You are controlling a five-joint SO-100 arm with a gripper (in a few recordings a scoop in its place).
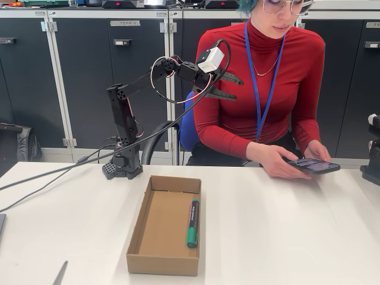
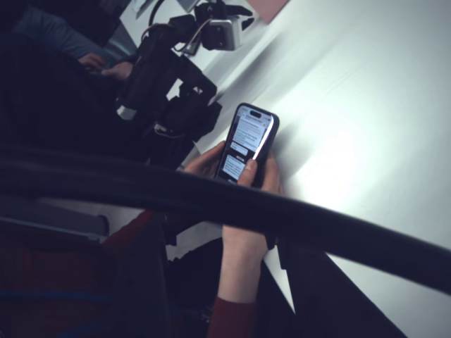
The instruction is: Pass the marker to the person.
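The marker point(image 1: 192, 222), black with a green cap and end, lies along the right inner wall of an open cardboard box point(image 1: 138, 237) on the white table. My gripper point(image 1: 233, 86) is raised high behind the box, open and empty, its tips close to the upper arm of the person point(image 1: 237, 113) in a red sweater. The person sits behind the table and holds a smartphone point(image 1: 314, 165) in both hands. The wrist view looks down on that smartphone point(image 2: 248, 141) and a hand, with a black cable point(image 2: 317, 225) of mine crossing the picture.
My arm's base point(image 1: 123, 167) stands at the table's far edge, left of the box. Cables point(image 1: 47, 175) run from it across the left of the table. Dark cabinets point(image 1: 83, 77) line the back wall. A grey object point(image 1: 59, 274) pokes in at the front left edge.
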